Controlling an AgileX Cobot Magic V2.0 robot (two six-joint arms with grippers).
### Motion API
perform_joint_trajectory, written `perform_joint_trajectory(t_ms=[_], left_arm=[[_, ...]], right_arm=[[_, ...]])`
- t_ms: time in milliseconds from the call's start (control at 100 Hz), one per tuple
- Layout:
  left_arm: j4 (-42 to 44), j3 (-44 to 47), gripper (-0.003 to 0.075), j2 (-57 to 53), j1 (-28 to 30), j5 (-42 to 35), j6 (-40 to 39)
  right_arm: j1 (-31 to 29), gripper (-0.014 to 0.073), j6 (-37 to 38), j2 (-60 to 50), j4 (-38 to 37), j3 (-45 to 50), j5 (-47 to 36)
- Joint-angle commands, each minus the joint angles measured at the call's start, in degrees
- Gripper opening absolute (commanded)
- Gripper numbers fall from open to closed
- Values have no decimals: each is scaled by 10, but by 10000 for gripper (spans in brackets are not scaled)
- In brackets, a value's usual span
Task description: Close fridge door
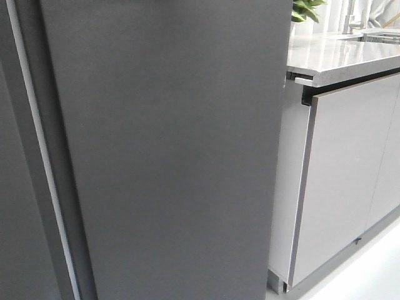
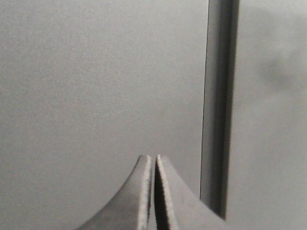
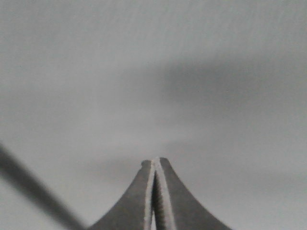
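No text, label, brand, number or sign is legible in any view; the fridge door (image 1: 169, 150) presents a plain matte dark-grey face, unmarked. The pale cabinet door (image 1: 350, 181) to the right and the countertop (image 1: 337, 59) above it likewise carry no readable marking; both wrist views show bare grey surface only.

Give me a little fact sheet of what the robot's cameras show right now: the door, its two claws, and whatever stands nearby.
fridge door: tall matte dark-grey slab filling most of the front view; a pale gasket strip shows along its left edge, so it looks not quite flush
left gripper: shut, holding nothing, facing a grey panel beside a dark vertical gap
right gripper: shut, holding nothing, facing a plain grey surface
to the right: pale glossy cabinet door under a light countertop
background: green plant
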Motion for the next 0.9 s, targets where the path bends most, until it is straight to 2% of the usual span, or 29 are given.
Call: perform_joint_trajectory(t_ms=[0,60,130,190,270,480,660,890], left_arm=[[-2,20,-20,-6,1,-42,-1],[-2,20,-20,-6,1,-42,-1],[-2,20,-20,-6,1,-42,-1],[-2,20,-20,-6,1,-42,-1],[-2,20,-20,-6,1,-42,-1],[-2,20,-20,-6,1,-42,-1],[-2,20,-20,-6,1,-42,-1],[-2,20,-20,-6,1,-42,-1]], right_arm=[[-5,-46,142,-58,-169,-21,43],[-5,-46,214,-72,-276,-21,92],[-6,-46,276,-91,-358,-21,141],[-10,-46,326,-112,-407,-18,173],[-14,-46,351,-149,-453,1,183],[-17,-46,351,-305,-479,145,134],[-53,-46,351,-461,-495,308,90],[-65,-46,351,-632,-494,457,109]])
